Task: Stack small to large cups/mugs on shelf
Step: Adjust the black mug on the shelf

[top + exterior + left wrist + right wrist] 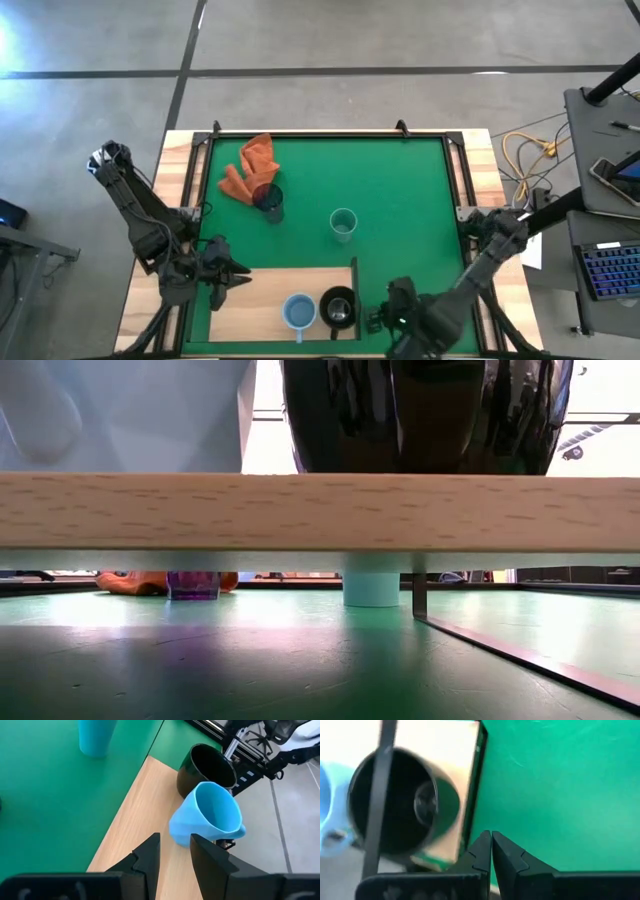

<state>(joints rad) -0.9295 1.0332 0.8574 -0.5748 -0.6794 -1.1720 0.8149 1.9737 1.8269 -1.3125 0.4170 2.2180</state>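
The light blue mug (298, 312) and the larger black mug (338, 308) stand side by side on their bases on the wooden shelf board (260, 295), near its right end. The teal cup (343, 224) stands alone on the green mat. The dark purple cup (268, 200) stands farther back, beside the orange cloth (250, 168). My left gripper (232, 276) hovers over the board's far left part, slightly open and empty; the blue mug (207, 817) lies ahead of its fingers. My right gripper (378, 320) is shut and empty, just right of the black mug (395, 805).
The board is raised above the mat; the low view looks under it (320, 510) to the purple cup (193, 585) and the teal cup (370, 588). A dark metal bracket (353, 280) runs along the board's right end. A black frame (330, 135) borders the mat.
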